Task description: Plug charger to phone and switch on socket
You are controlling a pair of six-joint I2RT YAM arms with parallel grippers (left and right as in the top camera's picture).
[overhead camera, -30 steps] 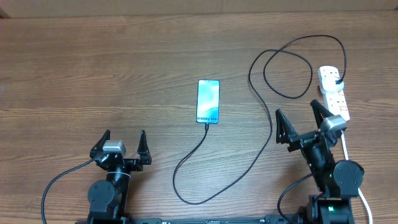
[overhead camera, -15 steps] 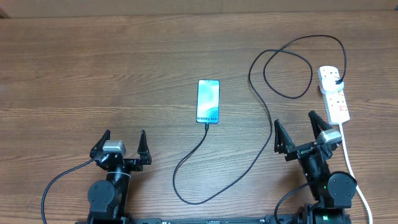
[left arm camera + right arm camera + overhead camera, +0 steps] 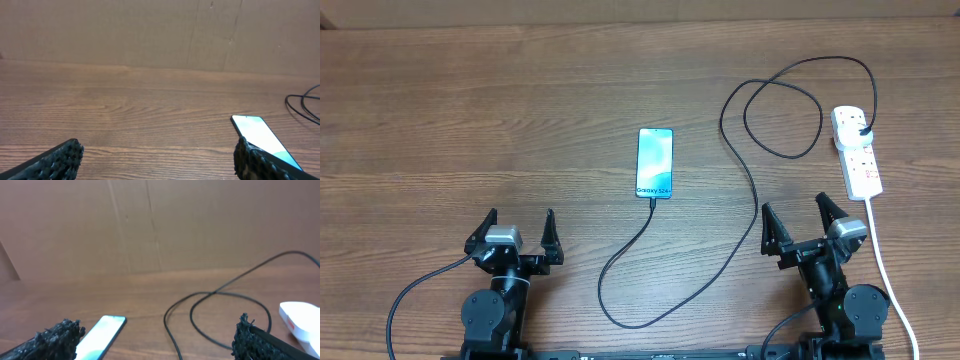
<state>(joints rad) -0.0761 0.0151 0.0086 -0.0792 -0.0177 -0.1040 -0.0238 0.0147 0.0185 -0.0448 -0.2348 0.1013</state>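
The phone [image 3: 655, 163] lies face up mid-table, its screen lit blue. The charger [image 3: 601, 288], a thin black cable, meets the phone's near edge, loops toward me, then runs right and up to a black plug [image 3: 863, 131] seated in the white socket [image 3: 856, 152] at the far right. My left gripper [image 3: 520, 222] is open near the front left, with nothing between its fingers. My right gripper [image 3: 795, 212] is open and holds nothing, just in front of the socket and right of the cable. The right wrist view shows the phone [image 3: 100, 332], the cable loop [image 3: 210, 294] and the socket's end [image 3: 300, 317].
The socket's thick white cord [image 3: 882, 262] runs toward the front edge, close beside my right arm. A brown cardboard wall [image 3: 160, 30] stands behind the table. In the left wrist view the phone [image 3: 257, 132] sits just beyond my right-hand finger [image 3: 255, 160].
My right arm has drawn back toward the front edge, away from the socket, with its jaws still wide. The left arm, phone and cable have not moved.
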